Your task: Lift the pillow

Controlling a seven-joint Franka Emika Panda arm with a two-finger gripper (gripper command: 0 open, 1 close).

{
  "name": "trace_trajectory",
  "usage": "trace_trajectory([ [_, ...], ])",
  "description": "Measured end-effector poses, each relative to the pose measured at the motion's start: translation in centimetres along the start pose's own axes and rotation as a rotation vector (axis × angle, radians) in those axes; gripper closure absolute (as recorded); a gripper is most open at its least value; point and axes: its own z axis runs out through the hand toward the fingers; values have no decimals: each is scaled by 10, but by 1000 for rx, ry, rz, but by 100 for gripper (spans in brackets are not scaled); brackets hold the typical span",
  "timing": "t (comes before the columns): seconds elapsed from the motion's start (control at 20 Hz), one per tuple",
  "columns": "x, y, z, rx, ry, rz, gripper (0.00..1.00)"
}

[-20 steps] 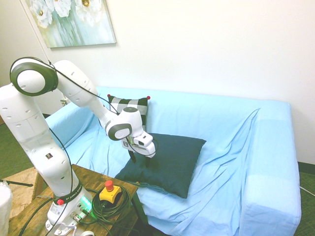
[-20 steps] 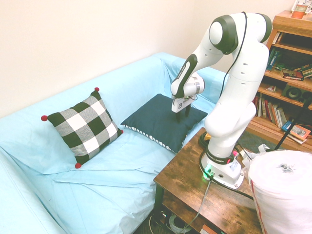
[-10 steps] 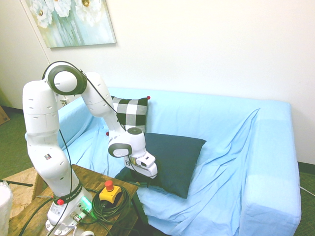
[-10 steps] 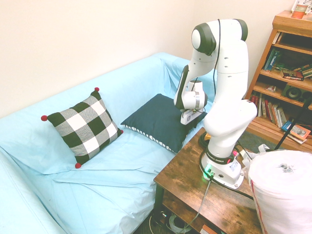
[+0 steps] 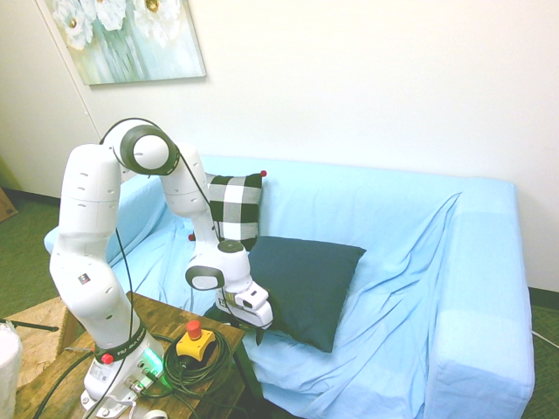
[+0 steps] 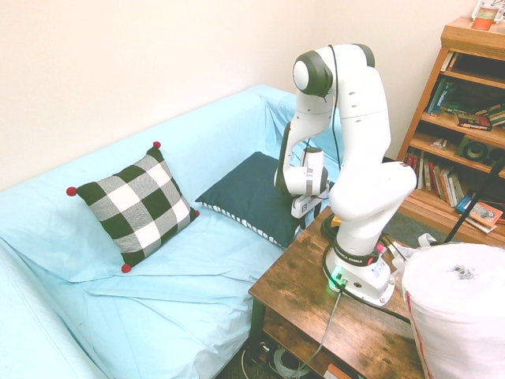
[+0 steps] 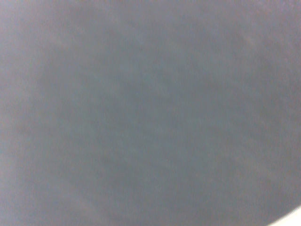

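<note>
The pillow (image 5: 301, 288) lies navy face up on the seat of the sofa (image 5: 410, 262), toward the sofa's front edge and the end nearest the wooden side table (image 6: 331, 300); a strip of its striped underside shows along one edge in the second exterior view. It sits roughly in line with the sofa, no real long axis since it is square: one edge faces the sofa back, the opposite one hangs toward the front edge by the side table. The gripper (image 5: 253, 321) is down at that near edge, low and tilted, pressed into or right at the pillow's edge (image 6: 298, 212); the edge is probably chosen because it is the thinnest bit to pinch and the closest reach from the arm's base. The jaws are open, though the tips are partly hidden behind the gripper body and the pillow in both exterior views. The wrist view is a flat blurred grey-blue, likely fabric up against the lens, so contact looks close. The pillow is flat on the seat, not yet lifted. A checked pillow (image 5: 234, 205) leans upright against the sofa back, just behind the navy one in the first exterior view, apart from it in the second. A framed flower painting (image 5: 131, 39) hangs on the wall and a bookshelf (image 6: 465, 118) stands beyond the side table.
</note>
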Motion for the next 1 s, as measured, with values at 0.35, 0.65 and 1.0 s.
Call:
trace_trajectory([
  [0.35, 19, 12, -3, 4, 27, 43, 0],
  [0.65, 43, -2, -20, 35, 97, 59, 0],
  [1.0, 61, -33, -45, 55, 156, 63, 0],
])
